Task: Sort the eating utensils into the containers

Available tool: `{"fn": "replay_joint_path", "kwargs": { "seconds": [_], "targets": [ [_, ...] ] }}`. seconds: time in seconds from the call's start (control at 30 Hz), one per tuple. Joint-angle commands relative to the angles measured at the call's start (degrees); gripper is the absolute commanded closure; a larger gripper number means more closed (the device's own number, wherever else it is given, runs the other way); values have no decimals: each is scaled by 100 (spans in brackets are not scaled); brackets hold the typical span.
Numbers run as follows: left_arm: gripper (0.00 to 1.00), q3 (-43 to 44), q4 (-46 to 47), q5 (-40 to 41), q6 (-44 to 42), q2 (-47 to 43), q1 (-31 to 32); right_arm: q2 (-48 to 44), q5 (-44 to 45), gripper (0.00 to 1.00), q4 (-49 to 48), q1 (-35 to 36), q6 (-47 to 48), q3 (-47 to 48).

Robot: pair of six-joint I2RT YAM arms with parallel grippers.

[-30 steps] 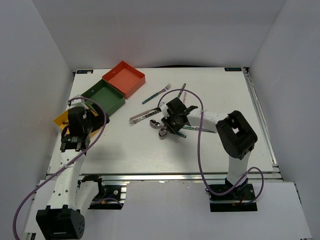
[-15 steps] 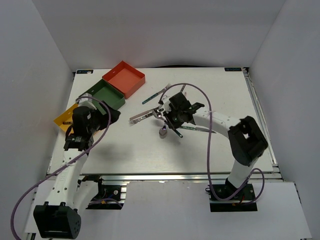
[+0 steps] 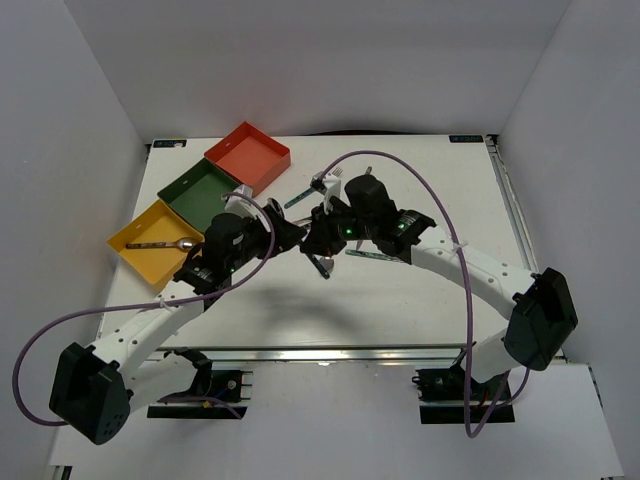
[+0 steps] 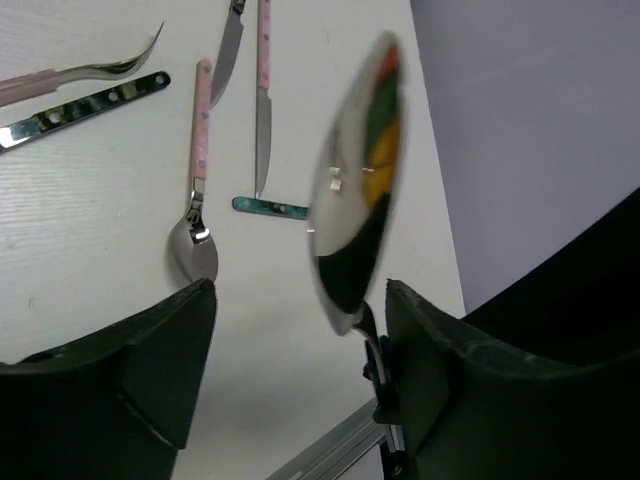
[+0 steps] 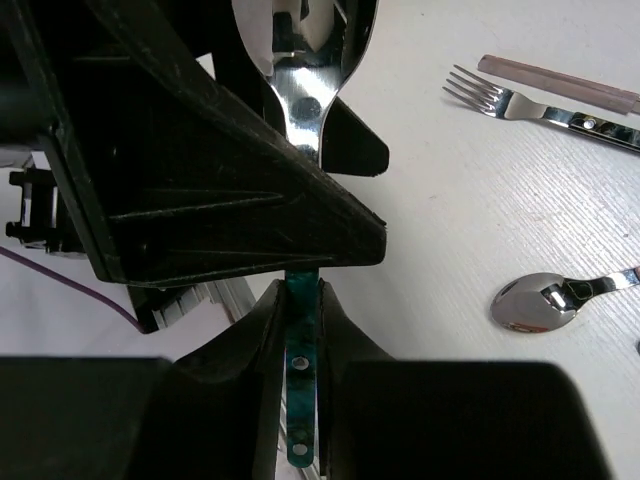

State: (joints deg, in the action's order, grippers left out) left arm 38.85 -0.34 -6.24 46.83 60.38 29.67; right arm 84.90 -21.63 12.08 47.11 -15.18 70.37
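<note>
My right gripper (image 3: 322,240) (image 5: 300,290) is shut on the teal handle of a spoon (image 5: 300,400) and holds it above the table's middle. Its shiny bowl (image 4: 355,200) hangs between the two fingers of my open left gripper (image 3: 288,235) (image 4: 300,340); I cannot tell whether they touch it. The yellow-orange tray (image 3: 135,240) holds one spoon (image 3: 160,243). The dark green tray (image 3: 205,190) and the red-orange tray (image 3: 248,155) look empty. A pink-handled spoon (image 4: 195,200), two knives (image 4: 262,100) and a fork (image 5: 500,100) lie on the table.
A teal-handled fork (image 3: 310,190) lies behind the grippers. A knife (image 3: 385,257) pokes out under the right arm. The three trays stand in a diagonal row at the back left. White walls enclose the table on three sides.
My left arm swung from the yellow-orange tray to the table's middle, uncovering a spoon in that tray. My right gripper lifted the teal-handled spoon and carried it left, between the left fingers.
</note>
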Motion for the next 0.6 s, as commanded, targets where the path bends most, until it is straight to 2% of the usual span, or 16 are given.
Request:
{"fn": "replay_joint_path", "kwargs": {
  "seconds": [0.0, 0.03, 0.1, 0.13, 0.23, 0.3, 0.37, 0.4, 0.47, 0.5, 0.57],
  "targets": [
    [25, 114, 350, 360, 151, 35, 56, -237, -289, 100, -408, 96, -354, 38],
    [46, 105, 385, 360, 160, 44, 56, -220, -289, 100, -390, 114, -363, 64],
    [67, 114, 447, 325, 160, 62, 65, -167, -298, 100, -355, 149, -363, 117],
    [98, 149, 447, 316, 151, 62, 65, -124, -298, 100, -355, 158, -380, 117],
    [100, 211, 324, 430, 160, 27, 65, -79, -210, 100, -495, 149, -451, 47],
    [100, 184, 167, 919, 256, -104, 65, -140, -88, 74, -662, 132, -503, -40],
    [100, 315, -331, 1264, 204, -149, 13, -272, 114, 14, -793, 79, -574, -181],
    [100, 394, -518, 1353, 186, -149, -40, -307, 167, 11, -821, 44, -609, -242],
    [100, 727, -983, 1791, 169, -175, -303, -360, 342, 11, -769, -35, -670, -357],
    [100, 877, -1560, 1976, 169, -193, -443, -378, 439, 11, -655, -70, -662, -366],
    [100, 1115, -2082, 2318, 186, -255, -1145, -527, 781, 11, -365, -228, -618, -514]
  ]
}}
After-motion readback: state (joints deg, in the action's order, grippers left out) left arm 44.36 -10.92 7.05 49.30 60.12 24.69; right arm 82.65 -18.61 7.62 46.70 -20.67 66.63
